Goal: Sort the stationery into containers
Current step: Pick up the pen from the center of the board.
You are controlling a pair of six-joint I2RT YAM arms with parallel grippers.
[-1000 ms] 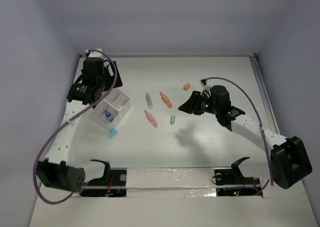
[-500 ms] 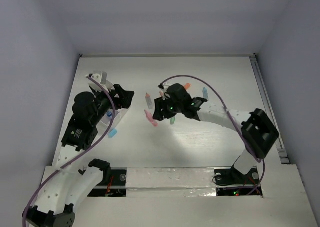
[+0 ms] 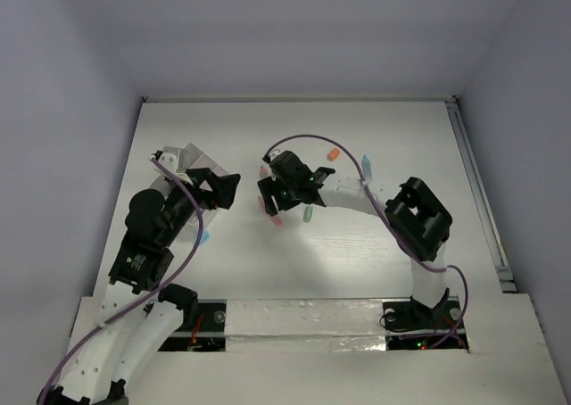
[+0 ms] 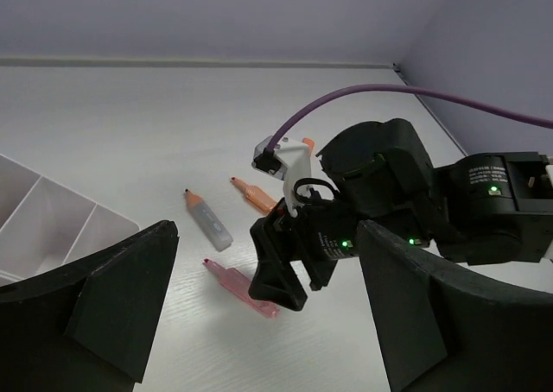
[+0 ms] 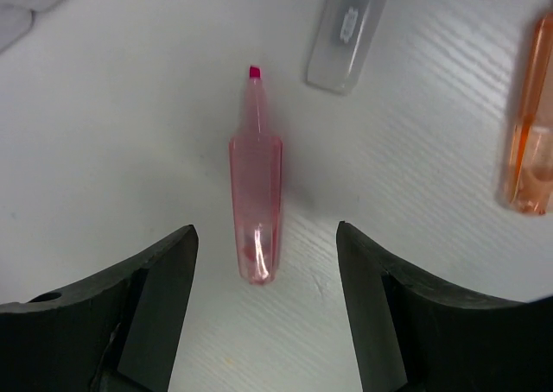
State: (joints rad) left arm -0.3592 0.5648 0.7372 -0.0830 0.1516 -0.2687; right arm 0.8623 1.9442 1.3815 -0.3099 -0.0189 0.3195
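Your right claw (image 5: 265, 237) stands wide apart, holding nothing, with the pink marker (image 5: 256, 193) flat between its fingers on open bench (image 5: 104, 107). A grey marker (image 5: 348, 29) lies near the pink tip. Your left claw (image 4: 268, 232) is also apart and empty, near the containers (image 4: 43, 219).

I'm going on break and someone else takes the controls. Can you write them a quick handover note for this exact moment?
Left gripper: open, empty, beside the white compartment box.
Right gripper: open, jaws either side of the pink marker, not touching it.
Loose on the table: grey marker, orange marker, green piece, small orange piece, far light blue piece, near light blue piece.
Done: cannot tell. The compartments in view look empty, and the left arm hides the rest.
Left: box every loose item, probably the pink marker first.
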